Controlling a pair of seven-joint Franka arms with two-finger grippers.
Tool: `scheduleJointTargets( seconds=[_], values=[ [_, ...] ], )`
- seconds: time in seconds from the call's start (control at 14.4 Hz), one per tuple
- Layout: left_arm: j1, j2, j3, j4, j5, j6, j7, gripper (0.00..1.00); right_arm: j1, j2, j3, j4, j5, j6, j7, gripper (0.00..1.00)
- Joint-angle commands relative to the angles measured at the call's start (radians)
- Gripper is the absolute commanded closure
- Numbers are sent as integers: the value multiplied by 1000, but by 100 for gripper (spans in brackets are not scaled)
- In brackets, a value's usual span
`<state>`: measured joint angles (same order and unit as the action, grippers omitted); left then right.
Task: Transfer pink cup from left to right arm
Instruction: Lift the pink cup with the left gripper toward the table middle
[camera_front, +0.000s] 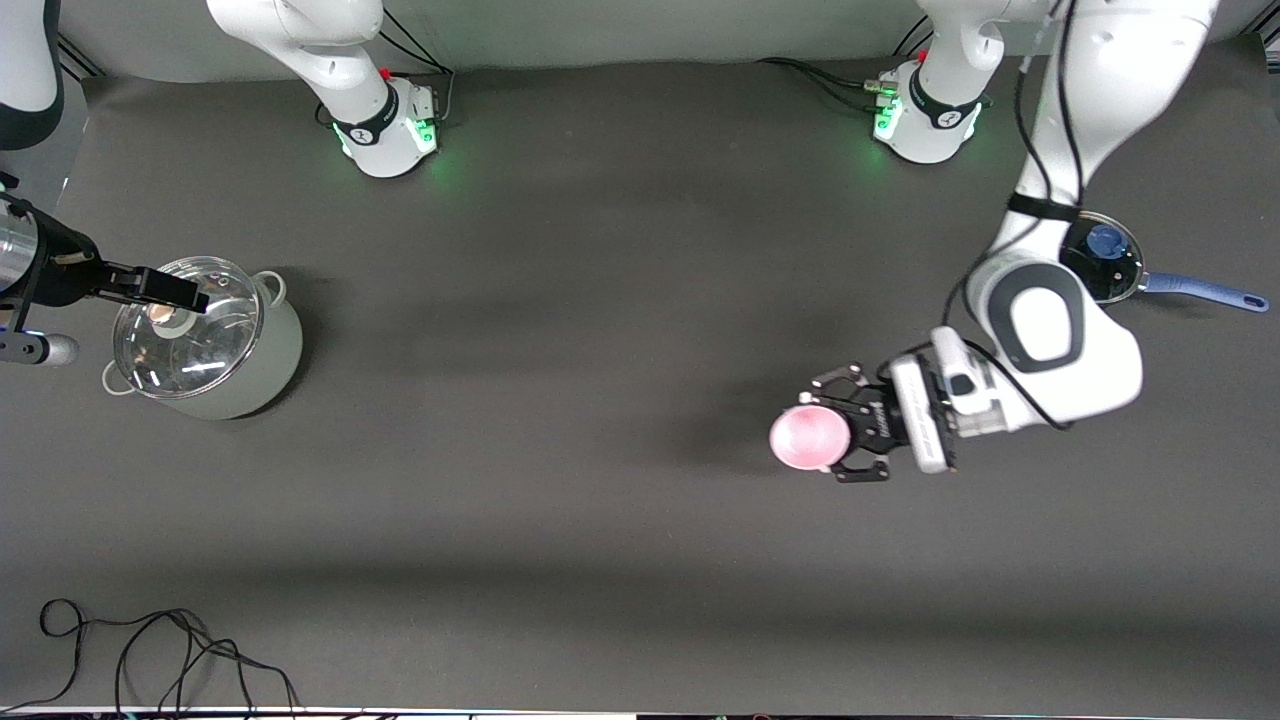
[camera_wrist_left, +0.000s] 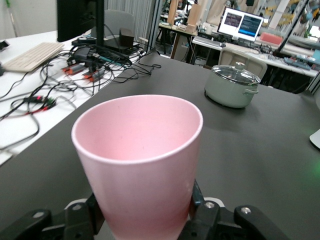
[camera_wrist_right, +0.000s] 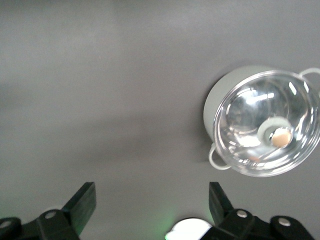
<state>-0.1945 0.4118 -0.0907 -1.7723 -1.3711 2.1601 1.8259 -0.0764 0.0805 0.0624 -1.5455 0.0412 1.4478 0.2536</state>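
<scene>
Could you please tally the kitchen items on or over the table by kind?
Cups: 1, the pink cup, held by the left gripper.
Lidded pots: 1, pale green.
Lidded pans: 1, blue-handled.
Total: 3.

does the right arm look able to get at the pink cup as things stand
Probably yes. The left claw holds the pink cup upright over bare table, rim unobstructed. The right claw, open, hangs over bare table beside the lidded pot, with nothing between them.
</scene>
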Motion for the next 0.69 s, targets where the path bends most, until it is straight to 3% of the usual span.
scheduleJointTargets(
  seconds=[0.0,0.35,0.63],
  values=[
    [-101,-68,16,-38,-14,55,-14,57,71,-2,7,38,12,-23,246,0],
    [-296,-123,11,-36,-16,242,-49,58,233,10,7,83,130,-21,746,0],
    [-338,-136,-27,-33,-16,328,-51,58,360,88,7,180,134,-21,1000,0]
  ],
)
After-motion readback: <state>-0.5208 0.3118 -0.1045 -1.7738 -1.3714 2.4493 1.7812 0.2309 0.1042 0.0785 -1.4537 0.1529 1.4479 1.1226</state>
